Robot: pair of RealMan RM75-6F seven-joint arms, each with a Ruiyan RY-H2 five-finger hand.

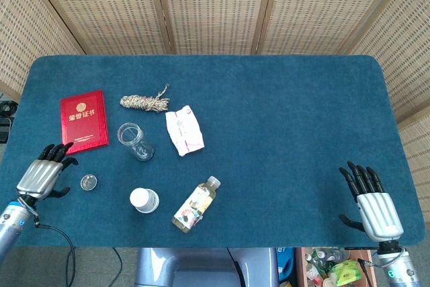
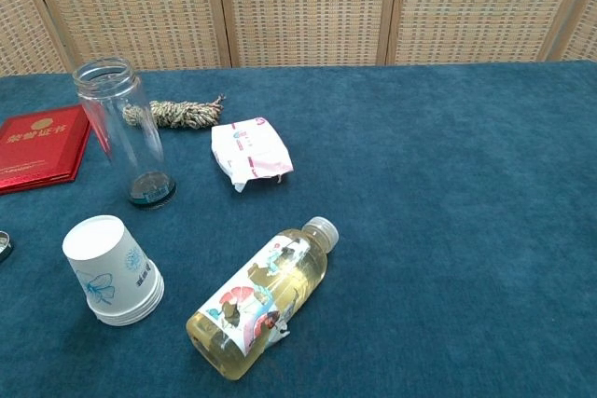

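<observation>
My left hand (image 1: 46, 177) sits at the lower left of the head view, over the blue table (image 1: 282, 119), fingers apart and holding nothing. Nearest to it is the small round lid (image 1: 88, 182), lying flat just to the right of the hand and apart from it; in the chest view only its edge shows at the far left border. The red certificate booklet (image 1: 84, 121) lies flat directly above the hand, in the left part of the frame; the fingertips (image 1: 56, 150) are close to its lower edge, and I cannot tell whether they touch it.

My right hand (image 1: 373, 203) is at the lower right of the head view, near the table's front edge, fingers spread and holding nothing, well apart from every object.

Left of centre, the empty glass jar (image 2: 123, 131) stands upright with its mouth open. The stack of paper cups (image 2: 111, 269) stands upside down at the lower left of the chest view. The bottle of yellow liquid (image 2: 263, 295) lies on its side, cap toward the upper right. The white packet (image 2: 249, 153) lies above it, and the rope bundle (image 2: 180, 113) is just beyond the jar.
</observation>
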